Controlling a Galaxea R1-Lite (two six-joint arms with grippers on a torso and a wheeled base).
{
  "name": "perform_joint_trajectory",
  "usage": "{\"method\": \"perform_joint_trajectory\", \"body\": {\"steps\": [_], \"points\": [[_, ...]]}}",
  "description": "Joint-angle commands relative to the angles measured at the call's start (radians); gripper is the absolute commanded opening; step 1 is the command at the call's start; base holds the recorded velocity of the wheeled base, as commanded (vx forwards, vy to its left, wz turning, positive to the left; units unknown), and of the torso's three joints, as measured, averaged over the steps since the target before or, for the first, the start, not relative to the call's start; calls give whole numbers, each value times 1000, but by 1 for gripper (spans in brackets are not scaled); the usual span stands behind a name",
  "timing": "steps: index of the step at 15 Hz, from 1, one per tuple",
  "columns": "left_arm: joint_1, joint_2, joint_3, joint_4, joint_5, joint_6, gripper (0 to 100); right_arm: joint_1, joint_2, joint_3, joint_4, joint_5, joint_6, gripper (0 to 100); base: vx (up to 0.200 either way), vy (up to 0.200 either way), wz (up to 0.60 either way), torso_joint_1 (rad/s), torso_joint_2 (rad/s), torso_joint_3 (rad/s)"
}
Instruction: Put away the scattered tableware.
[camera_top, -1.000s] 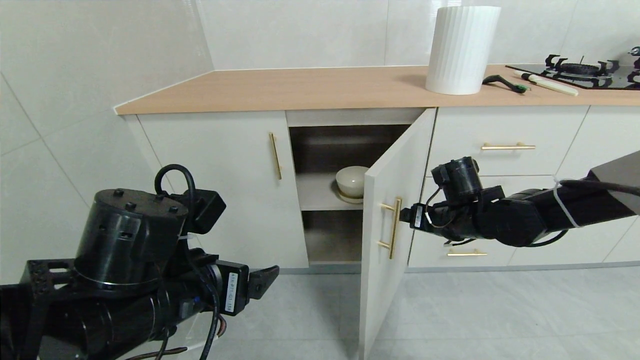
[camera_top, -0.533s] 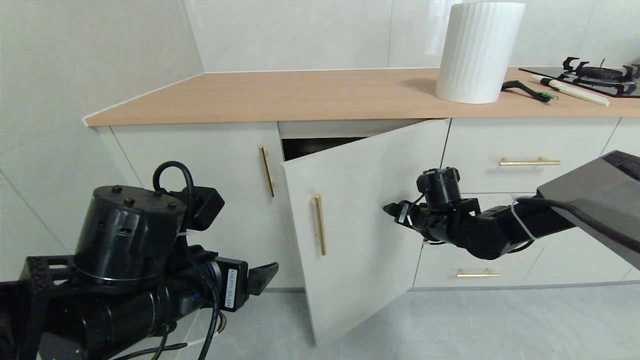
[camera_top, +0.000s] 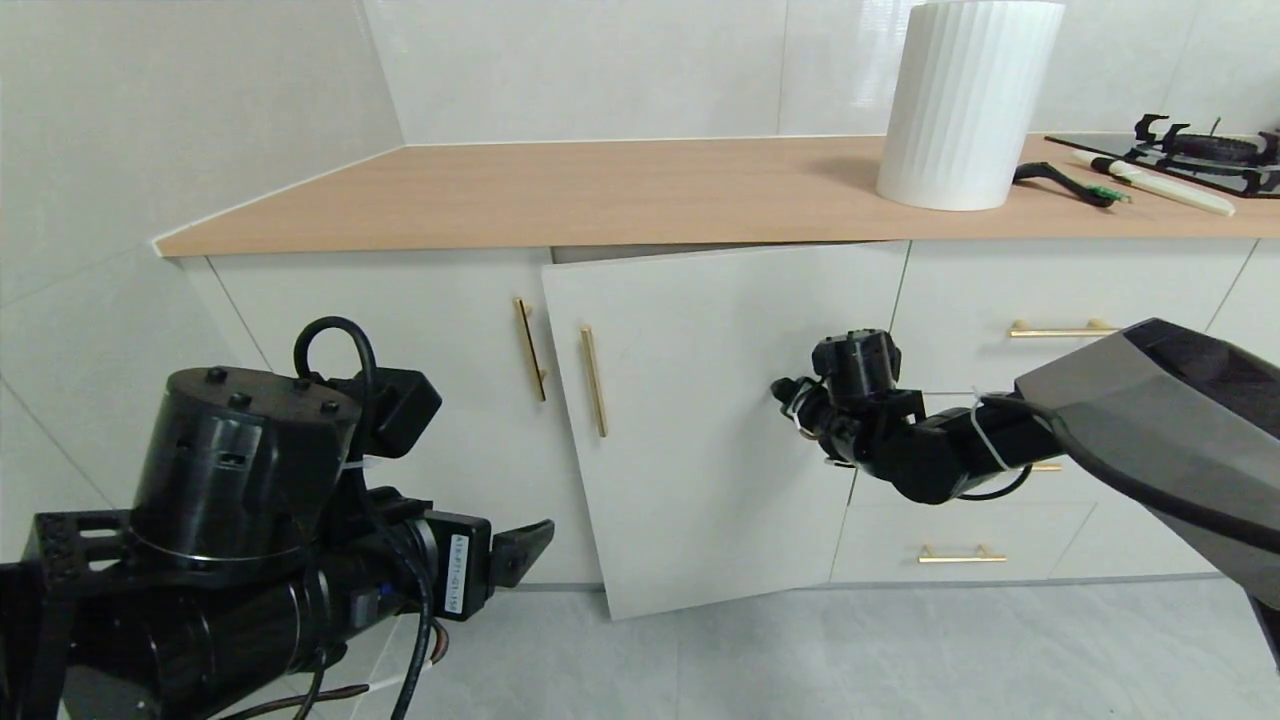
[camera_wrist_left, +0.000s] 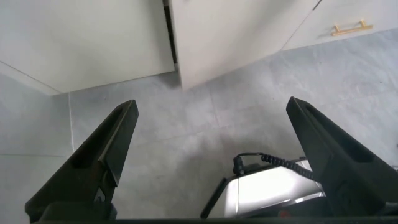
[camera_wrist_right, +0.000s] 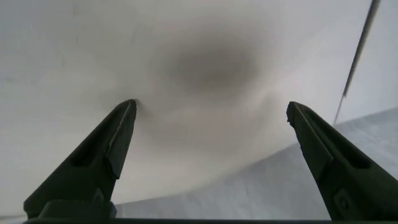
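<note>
The white cabinet door (camera_top: 700, 420) with its gold handle (camera_top: 594, 381) stands almost shut, a thin gap left along its top edge, and it hides the cabinet's inside. My right gripper (camera_top: 785, 395) is open, its tips against the door's face to the right of the handle. In the right wrist view the open right gripper (camera_wrist_right: 210, 107) faces the door panel (camera_wrist_right: 205, 56) closely. My left gripper (camera_top: 530, 540) hangs low at the left, open and holding nothing. The left wrist view shows the left gripper (camera_wrist_left: 211, 104) over the grey floor (camera_wrist_left: 205, 124).
On the wooden counter (camera_top: 600, 190) stand a tall white ribbed container (camera_top: 965, 100), a black-handled tool (camera_top: 1065, 183), a white utensil (camera_top: 1165, 185) and a stove (camera_top: 1200, 150). Drawers with gold handles (camera_top: 1060, 328) lie right of the door. Grey tiled floor (camera_top: 900, 650) spreads below.
The door swung from wide open to almost shut with my right gripper following it leftward. The bowl on the shelf is now hidden. The head camera shifted.
</note>
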Motion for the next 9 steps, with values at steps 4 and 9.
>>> {"method": "perform_joint_trajectory", "body": {"steps": [4, 9], "points": [[0, 4, 0, -1, 0, -1, 100, -43, 57, -78, 0, -55, 7, 100, 0, 0, 0, 0, 0, 0], [0, 7, 0, -2, 0, -1, 100, -55, 71, -106, 1, -92, 5, 100, 0, 0, 0, 0, 0, 0]]}}
